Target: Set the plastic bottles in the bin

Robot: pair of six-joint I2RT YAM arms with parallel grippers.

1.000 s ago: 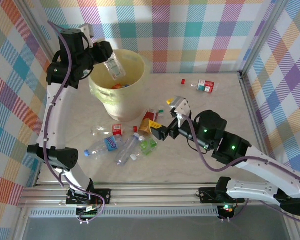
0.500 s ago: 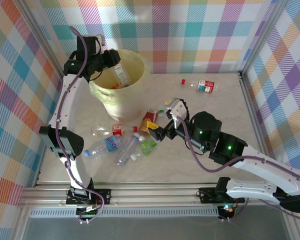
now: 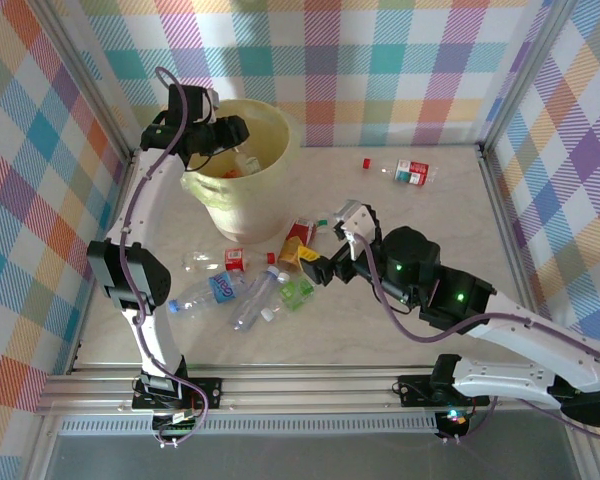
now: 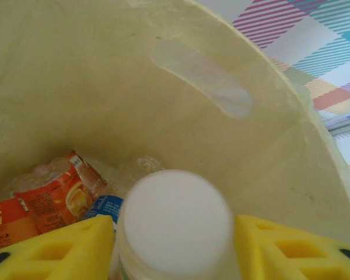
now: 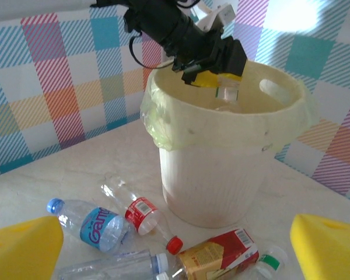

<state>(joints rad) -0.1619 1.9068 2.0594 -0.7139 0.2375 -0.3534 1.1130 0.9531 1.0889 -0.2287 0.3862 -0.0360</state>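
Note:
My left gripper [image 3: 232, 133] [image 4: 174, 228] hangs inside the mouth of the pale-yellow bin [image 3: 248, 212] [image 4: 105, 87]. Its jaws stand open. A clear bottle with a white cap [image 4: 175, 201] sits loosely between them, with a thin gap at the right finger [image 4: 280, 245]; it also hangs over the bin [image 5: 221, 169] as the bottle [image 5: 226, 93]. Orange-labelled bottles [image 4: 46, 201] lie at the bin's bottom. My right gripper [image 3: 320, 242] [image 5: 175, 256] is wide open and empty, high over a cluster of bottles: blue-labelled [image 3: 208, 290] [image 5: 93, 224], red-labelled [image 3: 233, 260] [image 5: 141, 213], red-and-orange [image 3: 300, 235] [image 5: 219, 254].
More bottles lie in front of the bin: a clear one [image 3: 252, 303] and a green-labelled one [image 3: 298, 291]. One red-labelled bottle [image 3: 412, 171] with a red cap [image 3: 366, 162] lies at the far right. Checked walls close in the table on three sides.
My left gripper has swung right over the bin's rim and down into its mouth, and its jaws have parted from the bottle. My right arm barely moved.

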